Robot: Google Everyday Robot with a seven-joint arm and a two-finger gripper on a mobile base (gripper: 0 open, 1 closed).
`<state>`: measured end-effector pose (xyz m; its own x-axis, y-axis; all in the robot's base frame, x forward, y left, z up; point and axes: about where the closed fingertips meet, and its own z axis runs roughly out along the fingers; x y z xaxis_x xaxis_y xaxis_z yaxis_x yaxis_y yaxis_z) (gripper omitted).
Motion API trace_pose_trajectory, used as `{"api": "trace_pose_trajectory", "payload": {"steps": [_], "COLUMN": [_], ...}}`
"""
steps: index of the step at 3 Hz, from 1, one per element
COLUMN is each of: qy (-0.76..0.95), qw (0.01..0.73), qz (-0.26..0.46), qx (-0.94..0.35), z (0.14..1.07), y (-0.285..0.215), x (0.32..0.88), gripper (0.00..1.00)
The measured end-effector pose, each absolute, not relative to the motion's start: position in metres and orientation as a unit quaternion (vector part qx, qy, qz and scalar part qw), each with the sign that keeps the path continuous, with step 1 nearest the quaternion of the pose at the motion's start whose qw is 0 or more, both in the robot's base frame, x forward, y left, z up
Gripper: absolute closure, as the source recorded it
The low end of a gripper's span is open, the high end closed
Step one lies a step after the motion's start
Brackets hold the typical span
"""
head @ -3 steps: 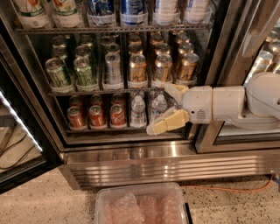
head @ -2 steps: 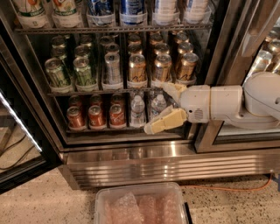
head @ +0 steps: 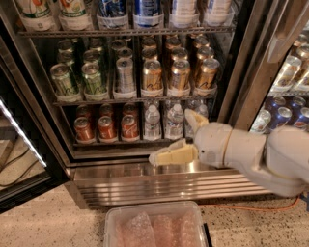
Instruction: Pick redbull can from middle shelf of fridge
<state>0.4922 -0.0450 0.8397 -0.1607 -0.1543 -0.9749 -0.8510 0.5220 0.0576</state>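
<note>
The redbull can [head: 124,75], slim and silver with bluish markings, stands on the middle shelf [head: 135,100] of the fridge [head: 145,181], between green cans [head: 91,77] on its left and gold cans [head: 178,75] on its right. My gripper [head: 170,135] is open and empty. It hangs in front of the lower shelf and the fridge's steel base, below and to the right of the redbull can. One cream finger [head: 175,155] points left; the other [head: 194,118] points up in front of the water bottles.
Red cans [head: 106,128] and water bottles [head: 152,121] fill the lower shelf; large bottles [head: 145,9] stand on the top one. The glass door [head: 19,144] is open at left. A neighbouring cooler with blue cans [head: 285,116] is at right. A plastic tub [head: 154,224] lies on the floor below.
My gripper and arm have dropped lower, from the level of the middle shelf's edge to the lower shelf and base panel. The cans have not moved.
</note>
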Motion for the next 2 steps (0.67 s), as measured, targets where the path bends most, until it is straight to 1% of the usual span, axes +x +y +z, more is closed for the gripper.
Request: {"api": "trace_pose_trajectory", "payload": {"steps": [1,2], "qy": [0.698,0.698], "qw": [0.547,0.547], "qz": [0.312,0.312], "qx": [-0.341,-0.341], "z": [0.8265,0.8265], "y": [-0.0413,-0.0413], "x": [0.4768,0.4769], "gripper": [0.00,0.00]}}
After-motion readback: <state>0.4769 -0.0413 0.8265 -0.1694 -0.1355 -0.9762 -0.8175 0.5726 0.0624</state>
